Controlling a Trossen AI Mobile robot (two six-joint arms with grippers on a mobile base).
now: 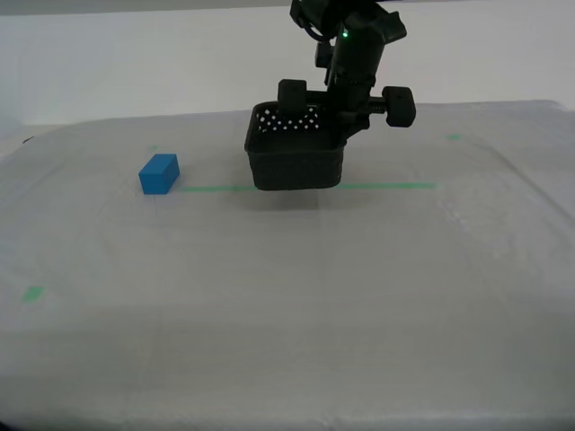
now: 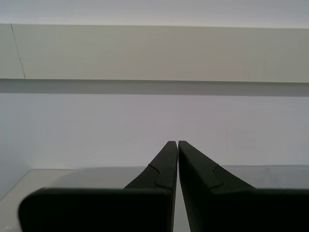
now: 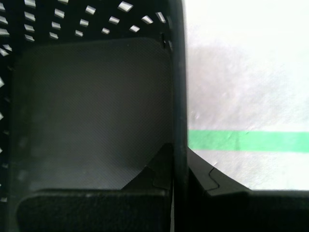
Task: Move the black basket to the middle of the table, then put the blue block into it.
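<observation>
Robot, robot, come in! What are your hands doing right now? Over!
My first gripper shut on the black basket wall, basket looks lifted over the green tape line. My second gripper shut, empty. Blue block on the table, path clear.

Plain white wall (image 1: pixel 135 63) behind.

Even, bright, diffuse light fills the exterior view; the table (image 1: pixel 287 305) is washed pale, with a soft faint shadow just under the black basket (image 1: pixel 295 166). In the first wrist view the bare tabletop is overexposed to glare, while the basket's interior stays dim. Both wrist views show near fingers (image 2: pixel 166 164) dark and slightly soft
</observation>
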